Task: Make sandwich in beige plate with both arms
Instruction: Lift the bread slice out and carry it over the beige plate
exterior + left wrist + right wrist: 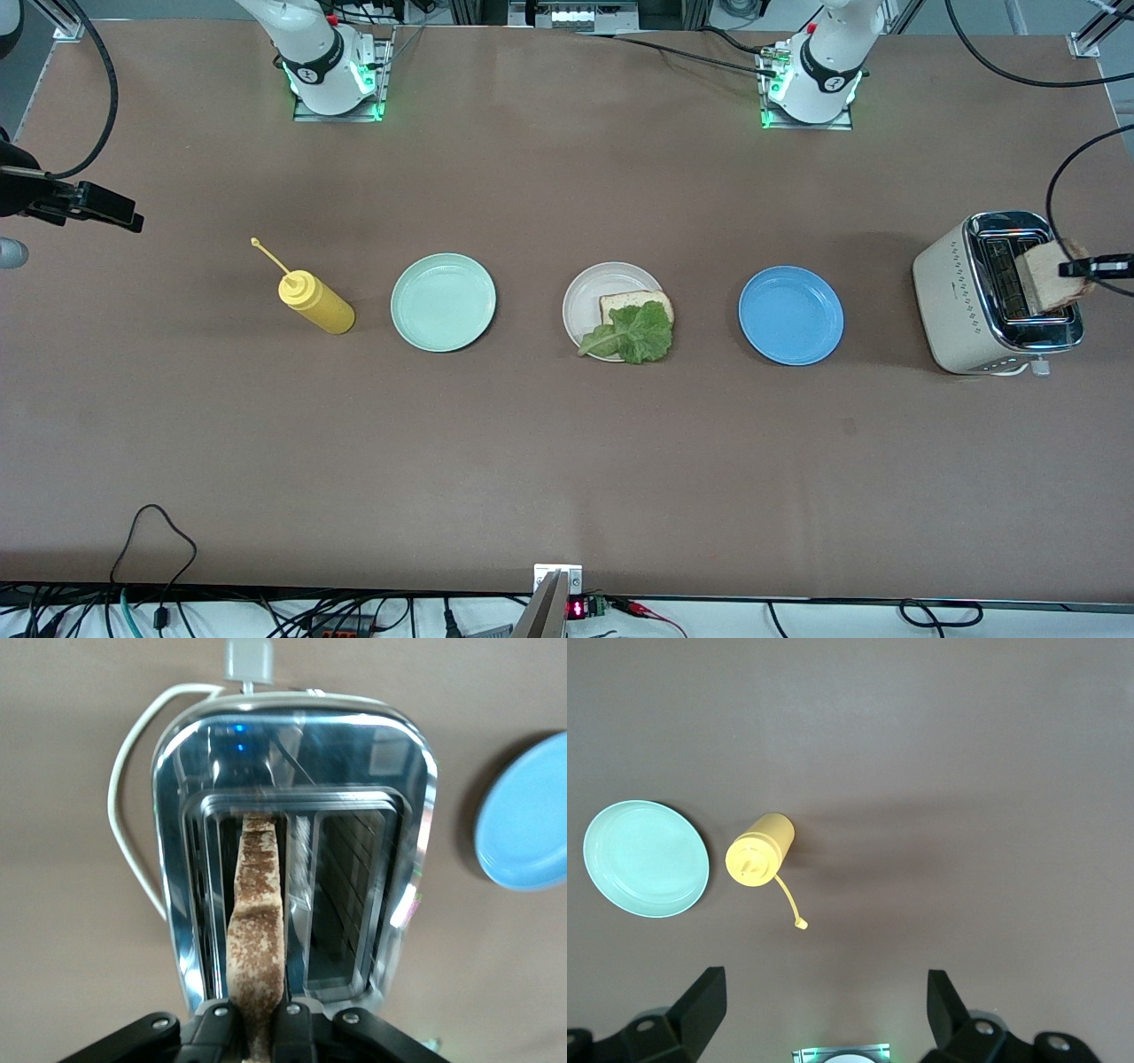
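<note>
Right gripper point(824, 1010): fingers spread wide, holding nothing; it hangs over bare table at the right arm's end, where that arm waits.
Right wrist view only: the mustard bottle point(759, 850) seen from above, its tethered cap trailing loose on a strap, and the mint-green plate point(645, 858) just beside the bottle.
Front view only: the beige plate point(589, 292) stands mid-table, well apart from both grippers, between the mint-green plate point(443, 301) and the blue plate point(790, 315).
Sandwich so far: one bread slice point(633, 304) lies on the beige plate, with a lettuce leaf point(636, 332) on it that overhangs the rim toward the front camera.
Left gripper point(259, 1028): fingers pressed together, pinching the top edge of a second bread slice point(257, 930).
Left wrist view only: the second bread slice stands on edge in one slot of the toaster point(292, 859), directly below the gripper; the neighbouring slot is open. A white cord loops from the toaster's end.
Obstruction: the toaster's slot walls flank the held slice on both faces.
Nearby: the blue plate point(524, 819) lies near the toaster.
Writing: none can be read on the toaster or the bottle.
</note>
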You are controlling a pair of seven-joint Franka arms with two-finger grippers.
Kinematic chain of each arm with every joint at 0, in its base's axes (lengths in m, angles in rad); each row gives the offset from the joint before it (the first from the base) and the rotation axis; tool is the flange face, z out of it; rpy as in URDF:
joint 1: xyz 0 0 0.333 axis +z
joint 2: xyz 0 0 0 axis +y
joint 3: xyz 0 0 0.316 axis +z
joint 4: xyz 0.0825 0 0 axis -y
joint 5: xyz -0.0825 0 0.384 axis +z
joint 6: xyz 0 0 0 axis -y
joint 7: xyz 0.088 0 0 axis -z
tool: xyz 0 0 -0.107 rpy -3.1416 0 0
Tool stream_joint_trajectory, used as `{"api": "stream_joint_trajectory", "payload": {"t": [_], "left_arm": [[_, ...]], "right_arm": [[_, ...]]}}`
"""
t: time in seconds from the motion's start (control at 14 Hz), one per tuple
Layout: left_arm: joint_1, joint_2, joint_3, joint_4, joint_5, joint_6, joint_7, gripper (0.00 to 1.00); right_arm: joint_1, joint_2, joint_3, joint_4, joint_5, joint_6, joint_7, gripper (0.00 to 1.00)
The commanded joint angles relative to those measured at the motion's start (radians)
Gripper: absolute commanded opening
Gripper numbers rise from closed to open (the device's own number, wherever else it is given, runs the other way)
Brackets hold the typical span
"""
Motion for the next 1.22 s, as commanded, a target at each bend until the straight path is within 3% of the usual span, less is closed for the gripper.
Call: {"api": "stream_joint_trajectory", "payload": {"t": [0.0, 0.21, 0.43, 0.57, 0.72, 1.14], "left_arm": [[0.006, -0.011, -0.019, 0.13, -0.039, -0.152, 0.025, 0.08], [-0.002, -0.032, -0.073, 0.195, -0.071, -0.238, 0.025, 0.08], [-0.002, -0.068, -0.233, 0.192, -0.073, -0.299, 0.007, 0.07], [-0.008, -0.06, -0.379, 0.177, -0.071, -0.338, -0.016, 0.05], [-0.041, -0.037, -0.474, 0.166, -0.073, -0.339, -0.102, 0.05], [-0.282, 0.012, -0.493, 0.166, -0.076, -0.27, -0.381, 0.02]], "right_arm": [[-0.003, -0.017, 0.001, -0.014, 0.001, -0.003, 0.0, 1.0], [-0.005, -0.017, 0.001, -0.014, -0.001, -0.001, -0.001, 1.0], [-0.006, -0.015, 0.001, -0.014, -0.001, 0.002, -0.001, 1.0], [-0.006, -0.015, 0.001, -0.014, -0.001, -0.001, -0.001, 1.0], [-0.009, -0.015, -0.002, -0.014, -0.001, 0.002, -0.004, 1.0], [-0.009, -0.015, -0.004, -0.012, -0.002, 0.003, -0.004, 1.0]]}}
